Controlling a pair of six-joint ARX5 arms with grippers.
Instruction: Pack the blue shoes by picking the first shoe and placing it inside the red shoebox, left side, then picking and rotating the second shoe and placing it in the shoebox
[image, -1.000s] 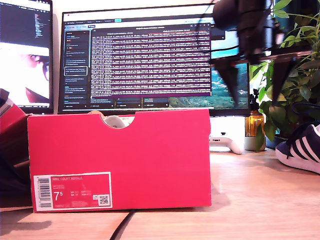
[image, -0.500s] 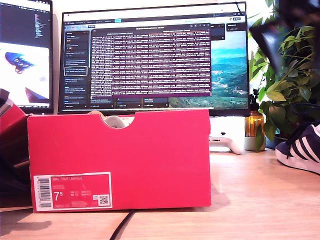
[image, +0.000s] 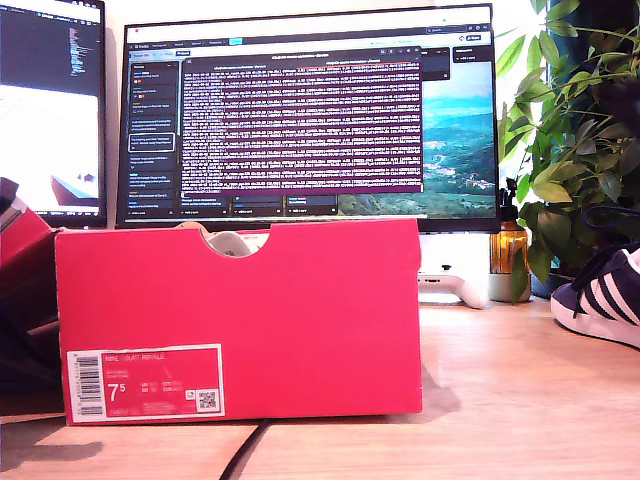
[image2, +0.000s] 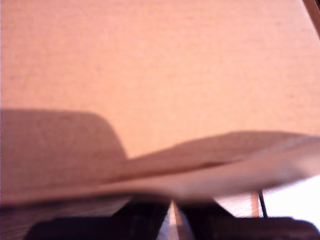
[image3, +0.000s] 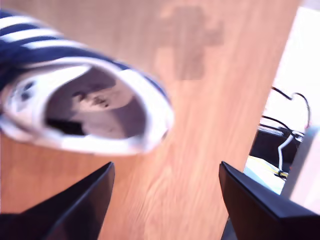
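My second gripper (image3: 165, 200) hangs wide open above a blue shoe (image3: 75, 100) on the table (image3: 210, 125). My first gripper's state I cannot tell; its view is blurred. The red shoebox (image: 240, 320) fills the exterior view's lower left.

— What do we have behind us?
— A pale wall, with a wide monitor (image: 305, 120) lit with text, and a second monitor (image: 50, 110) at the exterior view's left.
— And the rest?
— A light wooden bench (image: 520, 400), and a leafy plant (image: 570, 130) at that view's right, brightly lit.

Black, tapered fingers (image3: 75, 207)
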